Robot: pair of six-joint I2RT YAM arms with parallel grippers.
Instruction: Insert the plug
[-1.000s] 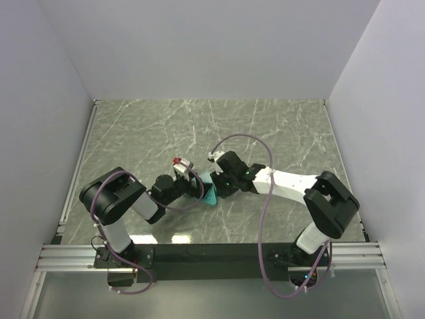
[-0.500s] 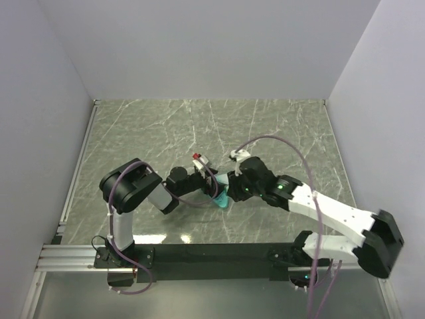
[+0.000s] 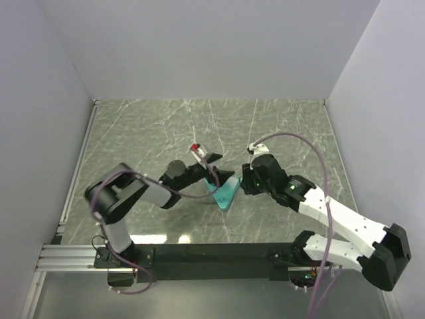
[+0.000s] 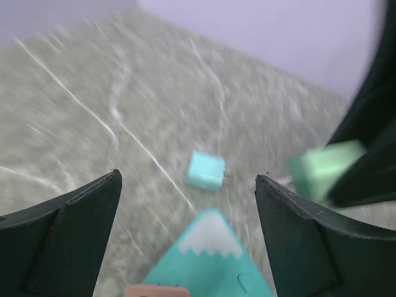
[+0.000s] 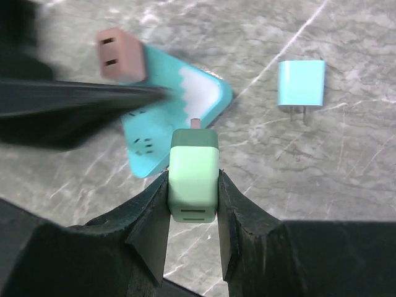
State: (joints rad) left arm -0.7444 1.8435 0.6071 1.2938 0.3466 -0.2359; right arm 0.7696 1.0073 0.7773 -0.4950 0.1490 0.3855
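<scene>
- The right gripper (image 5: 193, 187) was pressed in on a green plug (image 5: 193, 162), pinching its two sides, with one metal prong showing at the plug's far end.
- The plug's far end pointed toward a teal, triangular socket (image 5: 204, 102) lying flat on the marbled tabletop (image 5: 346, 185). The plug was not yet in it.
- The left gripper (image 4: 187, 179) was spread wide over the socket, with nothing between its fingers (image 4: 80, 216).
- A pink plug (image 5: 120, 54) sat at the socket's far corner, beside slots in the teal face.
- A pale blue plug (image 5: 301, 83) lay on its side on the tabletop, apart from the socket, with its prongs pointing toward the right gripper.
- From above, the two grippers faced each other across the socket.
</scene>
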